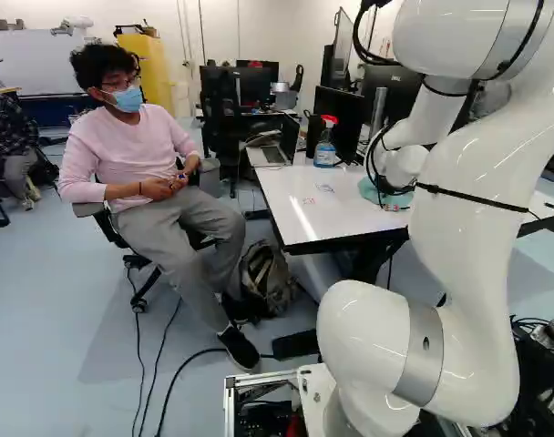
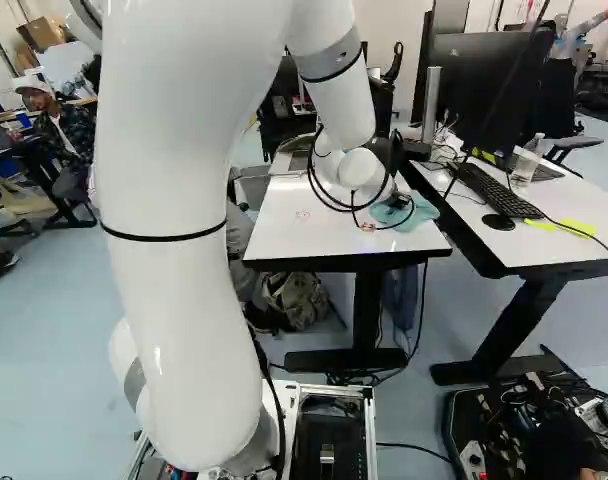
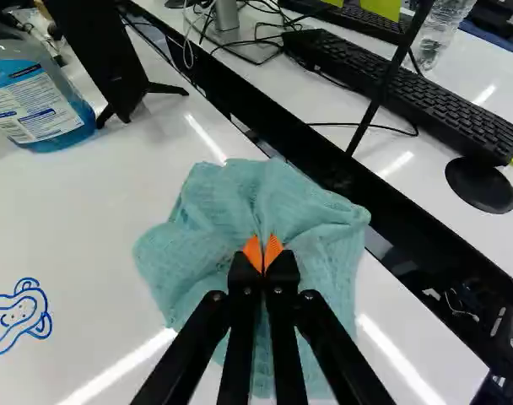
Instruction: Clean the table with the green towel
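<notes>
The gripper [image 2: 396, 203] was pinching the green towel [image 3: 197, 202], its orange pads [image 3: 252, 253] drawn close together on a raised fold. The towel lay bunched on the white table [image 2: 289, 235], toward its right side; its soft, finely ribbed weave ran in creases from the fingertips to an uneven, rounded edge.

The tabletop was smooth and glossy, with streaks of reflected light and a straight black edge. Left of the towel was a looping blue drawing [image 3: 18, 316], and near that a small red one [image 1: 309, 201]. Farther off stood a clear plastic spray bottle [image 1: 325, 153] with a red nozzle and blue liquid, just beside a flat black screen [image 3: 96, 42] on splayed feet. An open laptop [image 1: 275, 155] sat at the far left.

Close along the right side ran a second table [image 2: 584, 205], bearing a long black keyboard [image 2: 494, 190], an oval mouse [image 2: 498, 222], a clear bottle [image 2: 526, 163] and trailing cables. A thin black pole [image 3: 391, 80] slanted up between the towel and the keyboard.
</notes>
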